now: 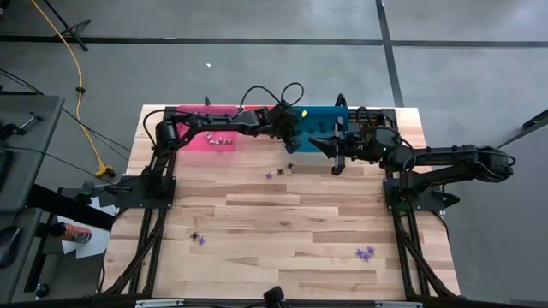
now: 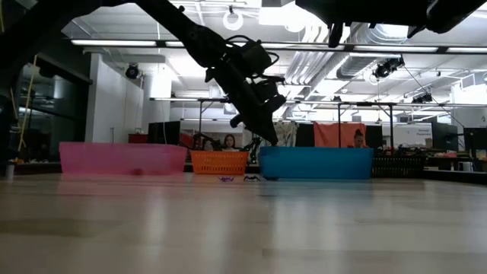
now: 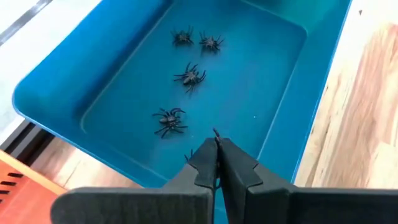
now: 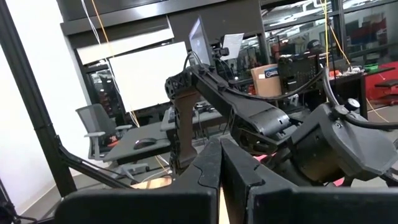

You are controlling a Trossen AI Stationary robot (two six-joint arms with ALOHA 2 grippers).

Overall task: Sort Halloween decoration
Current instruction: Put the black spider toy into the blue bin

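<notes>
Wooden bench [image 1: 282, 231] carries a pink bin [image 1: 210, 137], an orange bin [image 2: 219, 161] and a blue bin [image 3: 292, 56] along its far edge, with small purple trinkets [image 1: 366, 253] and dark ones [image 1: 196, 237] scattered across its planks. Left gripper [image 3: 216, 163] hangs over the blue bin, jaws pressed together with a thin dark leg showing at the tips, above four black spiders [image 3: 189, 76] lying on the bin floor. Right gripper [image 1: 339, 159] hovers high above the blue bin, jaws together and tilted up toward the room.

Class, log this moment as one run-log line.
left gripper: shut, over blue bin | bin: four black spiders | right gripper: shut, raised
</notes>
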